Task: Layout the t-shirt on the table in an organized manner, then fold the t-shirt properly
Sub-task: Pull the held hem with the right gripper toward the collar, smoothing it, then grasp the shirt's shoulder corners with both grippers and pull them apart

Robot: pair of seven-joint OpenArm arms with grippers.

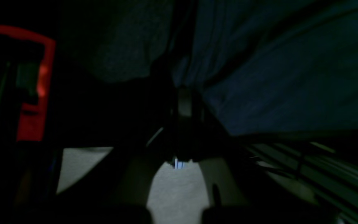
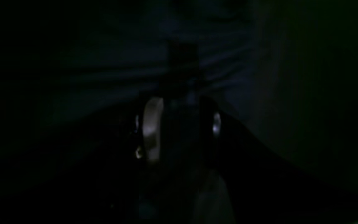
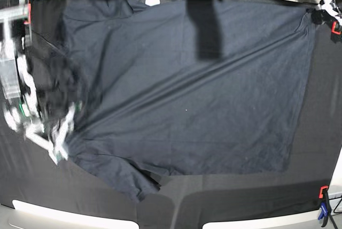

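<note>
1. Two claws work the t-shirt (image 3: 187, 95), which lies spread across the worktop (image 3: 320, 132).
2. At left, the right claw (image 3: 56, 143) is blurred at the shirt's edge; I cannot tell its grip.
3. At far right, the left claw (image 3: 327, 8) is clenched on the shirt corner.
4. Pulling evenly should flatten the diagonal crease; bare worktop remains near and right.

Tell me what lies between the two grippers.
The t-shirt. In the base view its creased fabric stretches from the right gripper to the left gripper.
</note>
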